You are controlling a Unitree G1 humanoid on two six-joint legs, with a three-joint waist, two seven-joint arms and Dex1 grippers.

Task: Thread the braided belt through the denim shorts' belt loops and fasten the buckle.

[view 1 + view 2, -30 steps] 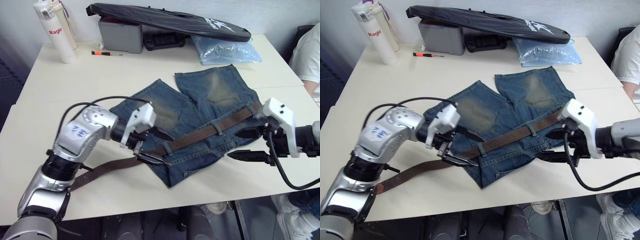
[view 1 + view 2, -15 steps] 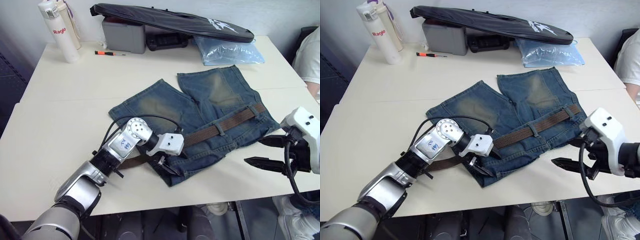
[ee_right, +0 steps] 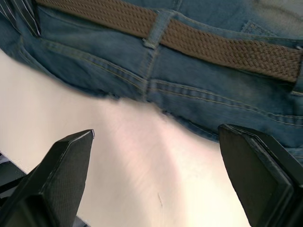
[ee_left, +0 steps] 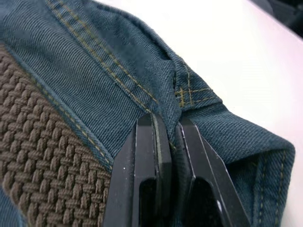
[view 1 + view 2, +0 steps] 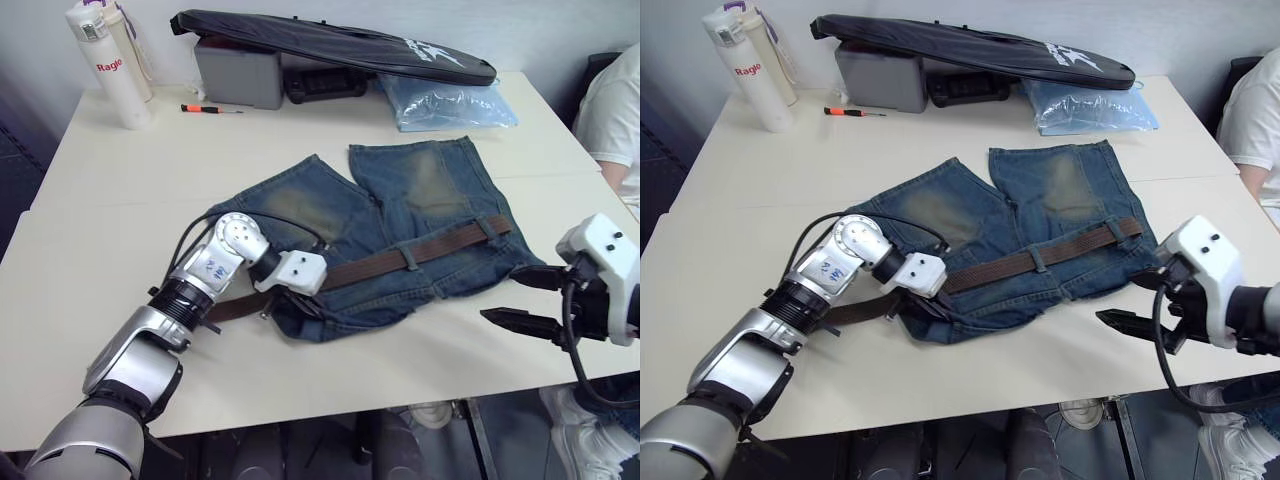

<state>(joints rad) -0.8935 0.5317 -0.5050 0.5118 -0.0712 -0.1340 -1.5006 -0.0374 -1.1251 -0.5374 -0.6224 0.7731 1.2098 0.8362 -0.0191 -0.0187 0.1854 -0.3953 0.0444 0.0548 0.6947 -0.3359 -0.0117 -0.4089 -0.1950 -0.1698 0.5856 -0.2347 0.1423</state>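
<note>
From the head views, the left pincer (image 5: 290, 300) has dropped onto the denim shorts (image 5: 400, 215) at the waistband corner, the braided belt (image 5: 420, 250) running away beside it. Its wrist view shows it clamped on a denim fold. The right pincer (image 3: 156, 179), pulled back, gapes wide and empty over the desk (image 3: 142, 156); threading remains.

Bare table (image 5: 110, 200) lies open at nine and ten o'clock of the denim shorts (image 5: 400, 220), and along the near edge at six. At twelve the way is crowded — a grey case (image 5: 238, 72), long black bag (image 5: 330, 40) and plastic bag (image 5: 445, 103). Bottles (image 5: 110, 65) stand at eleven; a person's sleeve (image 5: 610, 110) at two.
</note>
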